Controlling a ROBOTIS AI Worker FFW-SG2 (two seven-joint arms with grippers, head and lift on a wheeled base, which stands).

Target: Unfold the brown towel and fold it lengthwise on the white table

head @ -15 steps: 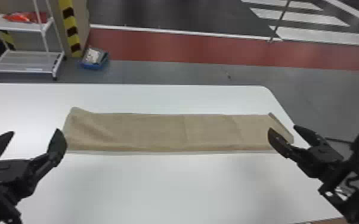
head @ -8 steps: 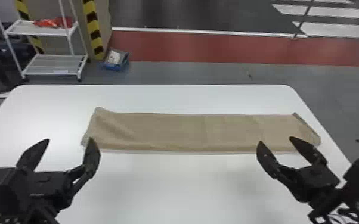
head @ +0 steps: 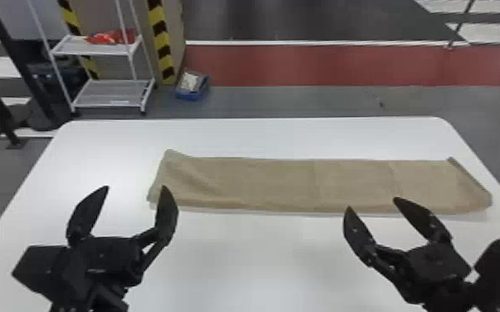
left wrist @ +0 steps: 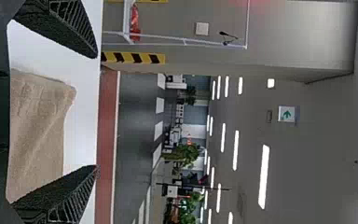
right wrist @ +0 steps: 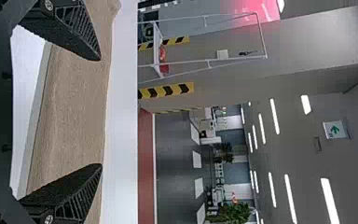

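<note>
The brown towel [head: 278, 182] is lying in a long, flat strip on the white table [head: 253, 257], its left end wrinkling diagonally and a paler layer peeking out along its near edge. The left gripper [head: 135, 188] is hanging by the towel's near left corner, jaws spread with nothing between them. The right gripper [head: 372, 204] is hovering on the towel's near side, right of its middle, jaws also standing wide apart and empty. Compared with a second ago, the right gripper is sitting farther in from the towel's right end, while the towel is keeping its shape. Beyond the towel, the head view is showing a blue box [head: 192, 86] on the floor; the left wrist view is revealing a green sign [left wrist: 287, 114] and ceiling lights [left wrist: 264, 177].
</note>
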